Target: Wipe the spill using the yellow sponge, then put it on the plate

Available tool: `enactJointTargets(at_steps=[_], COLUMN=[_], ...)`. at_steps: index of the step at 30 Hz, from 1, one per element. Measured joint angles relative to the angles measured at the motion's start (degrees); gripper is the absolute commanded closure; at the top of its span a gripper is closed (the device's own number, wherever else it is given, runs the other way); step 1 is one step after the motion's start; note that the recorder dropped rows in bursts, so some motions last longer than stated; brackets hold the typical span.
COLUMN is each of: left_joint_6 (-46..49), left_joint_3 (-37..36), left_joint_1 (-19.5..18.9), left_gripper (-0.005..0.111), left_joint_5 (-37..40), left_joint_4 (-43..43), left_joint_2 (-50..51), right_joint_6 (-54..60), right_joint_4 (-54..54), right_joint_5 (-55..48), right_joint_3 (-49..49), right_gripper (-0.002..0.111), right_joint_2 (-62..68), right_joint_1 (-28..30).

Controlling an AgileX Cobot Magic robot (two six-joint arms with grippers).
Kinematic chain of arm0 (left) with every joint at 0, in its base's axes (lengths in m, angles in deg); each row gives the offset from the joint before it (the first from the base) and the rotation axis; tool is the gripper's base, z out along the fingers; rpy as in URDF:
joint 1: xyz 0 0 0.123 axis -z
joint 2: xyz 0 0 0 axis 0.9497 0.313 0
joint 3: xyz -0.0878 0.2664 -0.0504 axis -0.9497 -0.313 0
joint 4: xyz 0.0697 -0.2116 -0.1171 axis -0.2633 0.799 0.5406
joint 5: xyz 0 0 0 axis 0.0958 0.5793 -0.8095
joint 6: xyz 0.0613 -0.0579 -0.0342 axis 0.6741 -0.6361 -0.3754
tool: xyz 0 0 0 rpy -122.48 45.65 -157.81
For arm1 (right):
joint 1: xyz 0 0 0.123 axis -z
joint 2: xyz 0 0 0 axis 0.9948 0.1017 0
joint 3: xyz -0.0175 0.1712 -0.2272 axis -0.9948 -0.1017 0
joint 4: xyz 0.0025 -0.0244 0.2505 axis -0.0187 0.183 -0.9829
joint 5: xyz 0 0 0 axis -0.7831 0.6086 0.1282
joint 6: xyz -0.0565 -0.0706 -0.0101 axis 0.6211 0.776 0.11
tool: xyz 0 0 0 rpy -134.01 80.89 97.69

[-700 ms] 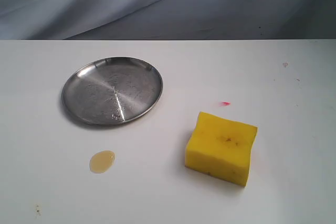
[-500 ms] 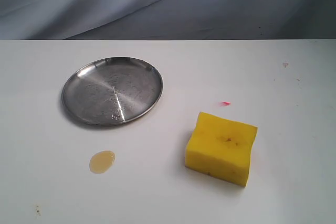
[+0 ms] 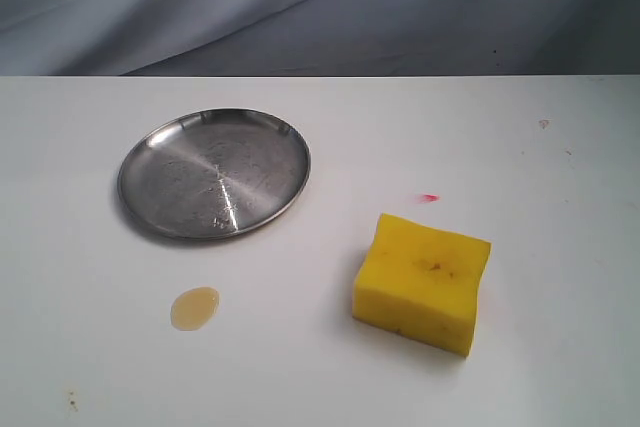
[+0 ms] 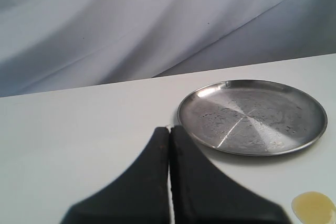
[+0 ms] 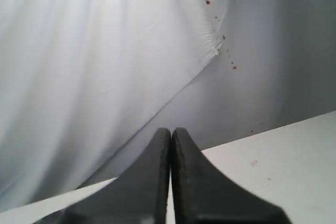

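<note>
The yellow sponge (image 3: 422, 283) lies on the white table, right of centre in the exterior view. A small amber spill (image 3: 194, 307) sits at the front left, also showing in the left wrist view as the spill (image 4: 313, 206). The silver plate (image 3: 214, 173) rests behind the spill; the left wrist view has the plate (image 4: 252, 117) just beyond my fingers. My left gripper (image 4: 169, 128) is shut with nothing in it, short of the plate. My right gripper (image 5: 171, 130) is shut and holds nothing, facing the backdrop. Neither gripper appears in the exterior view.
A tiny red mark (image 3: 429, 197) lies on the table behind the sponge. A grey-white cloth backdrop (image 3: 320, 7) hangs behind the table's far edge. A few small specks dot the table's far right (image 3: 543, 124) and front left.
</note>
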Motion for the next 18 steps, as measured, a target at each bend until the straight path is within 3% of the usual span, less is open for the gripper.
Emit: enactJointTargets(at_steps=[4, 10, 18], left_joint_6=[0.0, 0.0, 0.0], left_joint_3=[0.0, 0.0, 0.0], left_joint_1=[0.0, 0.0, 0.0], left_gripper=[0.107, 0.107, 0.107], left_joint_5=[0.0, 0.0, 0.0], left_joint_4=[0.0, 0.0, 0.0], left_joint_2=[0.0, 0.0, 0.0], right_joint_6=[-0.62, 3.16, 24.55], right_joint_4=[-3.21, -4.01, -13.36], right_joint_5=[-4.11, -15.71, -43.22], right_joint_3=[4.0, 21.12, 46.09], right_gripper=[0.108, 0.108, 0.108], right_joint_2=[0.0, 11.48, 39.56], right_joint_1=[0.0, -0.23, -5.32])
